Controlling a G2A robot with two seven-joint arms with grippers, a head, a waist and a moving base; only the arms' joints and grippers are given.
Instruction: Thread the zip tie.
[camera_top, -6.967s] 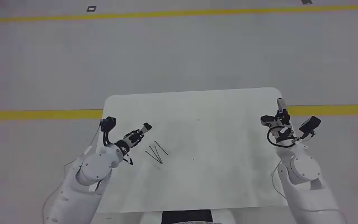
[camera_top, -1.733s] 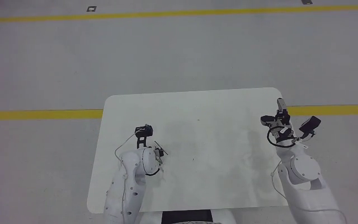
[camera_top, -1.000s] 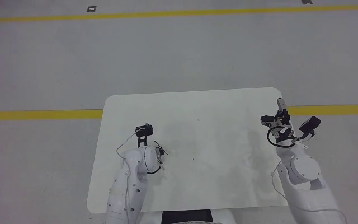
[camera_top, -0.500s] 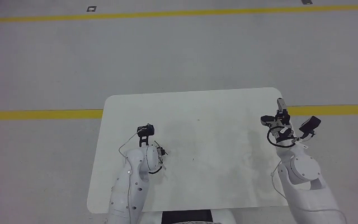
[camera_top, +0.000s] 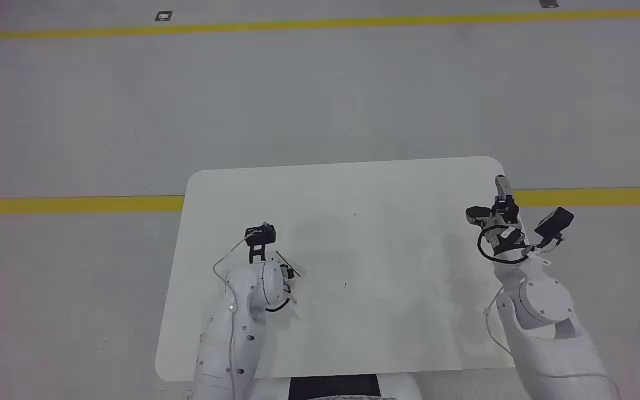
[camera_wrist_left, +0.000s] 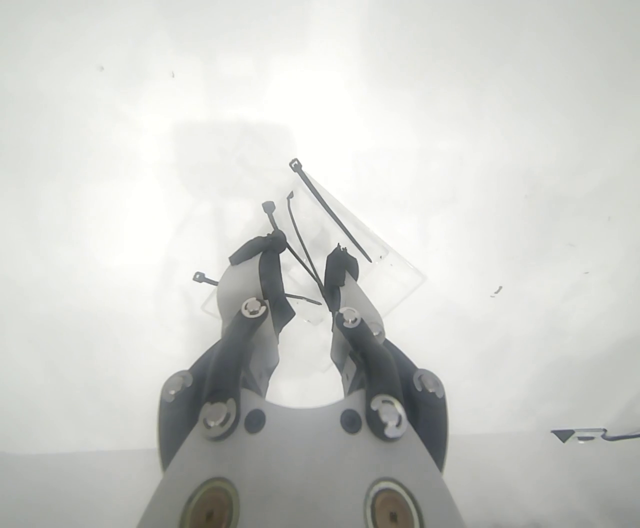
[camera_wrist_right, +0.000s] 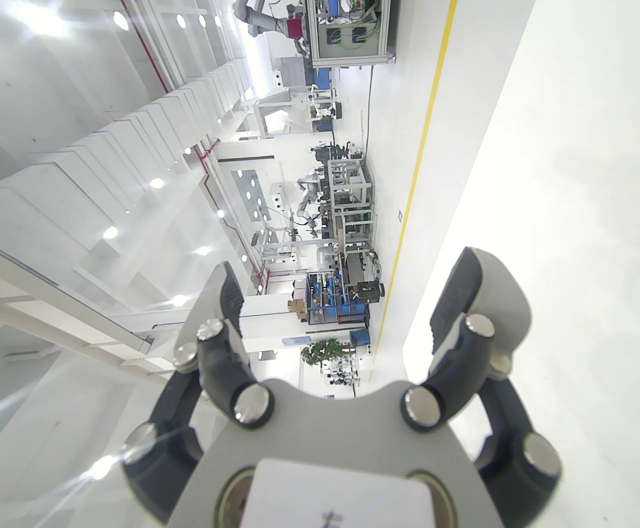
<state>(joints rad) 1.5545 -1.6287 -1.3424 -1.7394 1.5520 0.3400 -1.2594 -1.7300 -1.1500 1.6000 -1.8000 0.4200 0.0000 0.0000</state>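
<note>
Several black zip ties (camera_wrist_left: 331, 212) lie crossed on a clear sheet (camera_wrist_left: 395, 270), between and just ahead of the left gripper (camera_wrist_left: 300, 252)'s part-spread jaws; contact unclear. Bare table (camera_top: 400, 200) beyond the tips. Right gripper (camera_wrist_right: 347, 275) spread wide, at the table's right edge, well apart.

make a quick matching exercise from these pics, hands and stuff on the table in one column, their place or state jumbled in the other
Column one
1. left hand
2. right hand
3. zip ties
4. clear sheet

Column two
A. open and empty, at the right edge of the table
B. black, lying crossed on top of the clear sheet
C. open, fingers lowered among the zip ties
D. flat on the white table, under the zip ties

Pairs: 1-C, 2-A, 3-B, 4-D
</note>
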